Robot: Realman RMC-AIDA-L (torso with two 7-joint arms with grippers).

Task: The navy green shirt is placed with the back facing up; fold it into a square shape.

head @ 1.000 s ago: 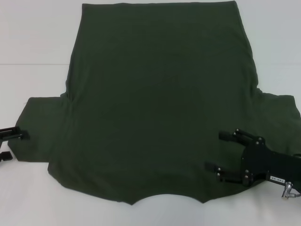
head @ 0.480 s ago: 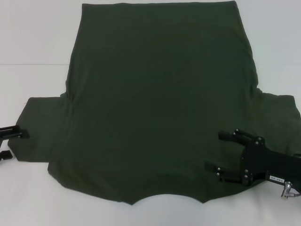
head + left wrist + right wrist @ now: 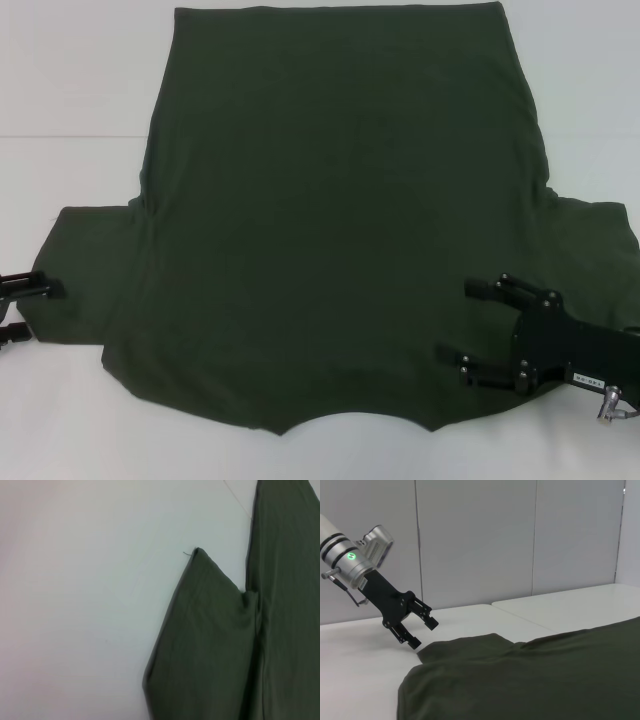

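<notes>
two open grippers, left gripper (image 3: 45, 310) at shirt (image 3: 330, 220) sleeve edge, right gripper (image 3: 455, 322) over shoulder, both empty

Bright, even overhead light washes out the white table (image 3: 70, 80); shadows faint.

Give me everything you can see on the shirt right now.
The shirt is plain dark olive, soft matte fabric with no print. It lies flat and unfolded on the white table, sleeves spread to both sides, curved neckline at the edge nearest the robot, hem far. The left gripper, open, hovers at the left sleeve's end. The right gripper, open, is over the body near the right sleeve; contact cannot be judged.
</notes>
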